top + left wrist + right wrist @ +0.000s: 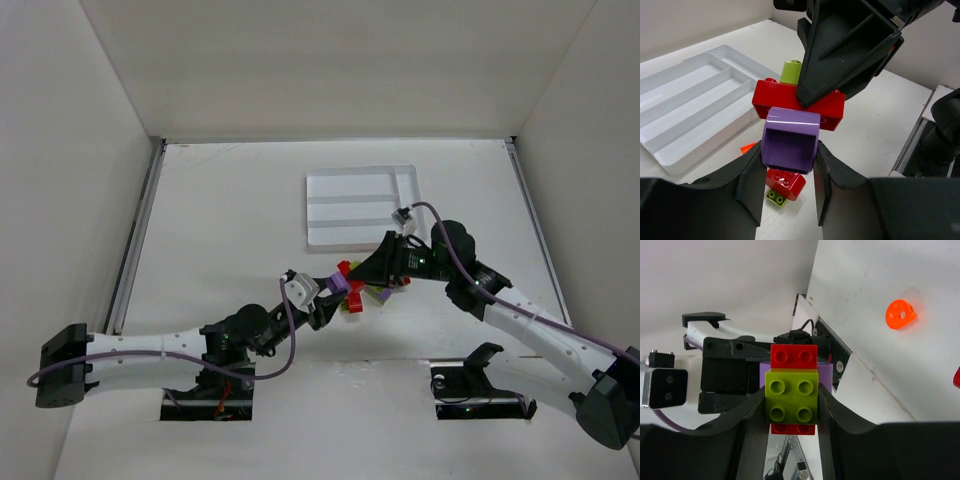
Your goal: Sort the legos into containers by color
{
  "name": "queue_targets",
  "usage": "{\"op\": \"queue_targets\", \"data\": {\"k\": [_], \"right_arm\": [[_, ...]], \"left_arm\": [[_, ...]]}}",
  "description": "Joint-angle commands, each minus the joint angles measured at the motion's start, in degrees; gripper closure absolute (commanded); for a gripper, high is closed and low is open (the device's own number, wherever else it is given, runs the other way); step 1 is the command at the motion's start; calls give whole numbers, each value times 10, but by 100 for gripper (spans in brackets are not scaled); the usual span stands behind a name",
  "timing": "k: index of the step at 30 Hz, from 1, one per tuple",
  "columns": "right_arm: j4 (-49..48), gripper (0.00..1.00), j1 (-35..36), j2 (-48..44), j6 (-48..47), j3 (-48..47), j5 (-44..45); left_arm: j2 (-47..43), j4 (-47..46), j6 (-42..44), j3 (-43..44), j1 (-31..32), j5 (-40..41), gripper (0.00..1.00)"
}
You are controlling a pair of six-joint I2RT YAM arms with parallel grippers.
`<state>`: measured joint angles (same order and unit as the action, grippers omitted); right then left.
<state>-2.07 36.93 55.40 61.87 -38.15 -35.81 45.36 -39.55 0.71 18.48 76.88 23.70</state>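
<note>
Top view: white tray (330, 185) sits toward the table's far edge. Left gripper (338, 292) and right gripper (372, 272) meet mid-table at a brick cluster (354, 290); the count is unclear.

Left wrist: left jaws are pressed on a purple brick (790, 122) joined to a red brick (775, 97), whose top the right fingers partly hide. A small red piece (785, 184) lies beneath.

Right wrist: right jaws are clamped on a lime brick (792, 400). An orange round piece (900, 315) lies loose on the table. Another red bit (957, 377) is cut off at the frame edge.
</note>
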Motion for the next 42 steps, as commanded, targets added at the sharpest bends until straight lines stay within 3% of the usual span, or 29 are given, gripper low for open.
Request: {"op": "queue_targets", "data": {"k": [1,6,10,15,25,32,39,42], "right_arm": [[-43,80,-15,-18,9,11,-12],[-76,81,-69,-38,24,19,-21],[-112,81,-106,-40,37,23,-29],[-102,81,-137,-4,-16,-2,40],[-84,82,-110,77,-167,-15,330],[-131,83,-91,87,-191,9,420],[-207,83,-35,99,-227,62,494],[-238,83,-24,105,-225,82,498]], "left_arm": [[-13,-42,16,29,11,7,75],[-40,-26,13,17,24,37,83],[-69,-13,3,1,26,73,84],[-32,10,-29,30,-16,107,82],[261,215,-214,300,-213,66,80],[482,309,-312,521,-343,-24,81],[647,378,-337,682,-410,-55,81],[682,390,-347,712,-426,-70,81]]}}
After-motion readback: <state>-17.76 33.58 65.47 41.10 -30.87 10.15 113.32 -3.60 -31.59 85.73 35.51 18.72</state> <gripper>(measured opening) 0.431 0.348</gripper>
